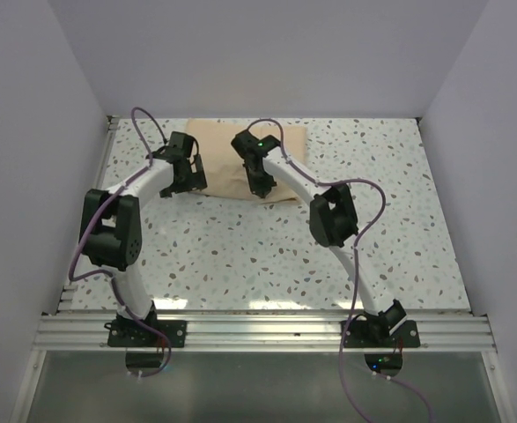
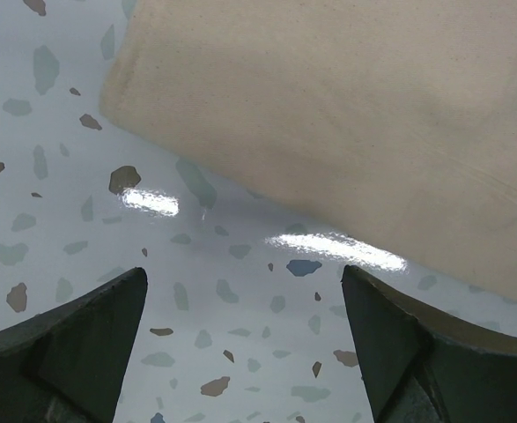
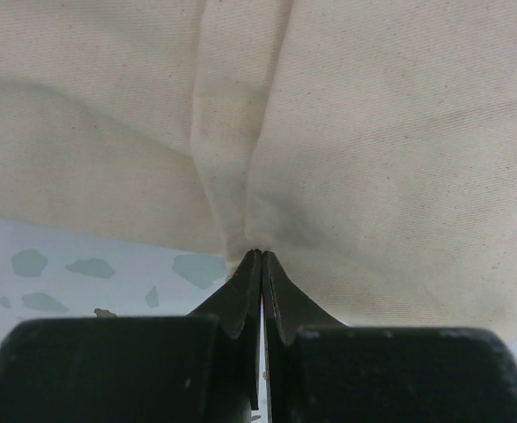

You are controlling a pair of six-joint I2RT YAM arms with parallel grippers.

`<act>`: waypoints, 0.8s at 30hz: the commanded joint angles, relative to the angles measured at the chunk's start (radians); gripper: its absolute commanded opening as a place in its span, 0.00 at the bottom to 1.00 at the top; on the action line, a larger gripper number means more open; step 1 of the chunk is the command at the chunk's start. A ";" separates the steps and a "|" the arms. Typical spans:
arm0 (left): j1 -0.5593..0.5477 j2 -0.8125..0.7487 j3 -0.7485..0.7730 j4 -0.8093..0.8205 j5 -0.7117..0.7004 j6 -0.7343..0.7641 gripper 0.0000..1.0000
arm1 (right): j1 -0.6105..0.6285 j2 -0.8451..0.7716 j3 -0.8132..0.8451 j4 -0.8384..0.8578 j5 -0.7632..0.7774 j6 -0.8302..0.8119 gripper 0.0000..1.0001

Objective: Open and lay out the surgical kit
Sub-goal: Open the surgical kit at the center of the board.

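The surgical kit shows only as a folded beige cloth wrap (image 1: 232,163) at the back middle of the table; its tray and instruments are hidden. My right gripper (image 1: 260,187) is at the wrap's near edge, shut on a pinched fold of the cloth (image 3: 240,203), which puckers into a ridge at the gripper (image 3: 260,253). My left gripper (image 1: 188,176) is at the wrap's left near corner (image 2: 121,106), open wide, its fingers (image 2: 108,317) over bare table just short of the cloth edge.
The speckled white table (image 1: 267,256) is walled at the left, right and back. An aluminium rail (image 1: 258,330) holding both arm bases runs along the near edge. Purple cables loop off both arms.
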 commanded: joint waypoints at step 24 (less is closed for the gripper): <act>0.007 0.028 0.135 -0.048 -0.023 0.031 0.92 | -0.427 -0.504 -0.582 0.020 0.446 0.183 0.00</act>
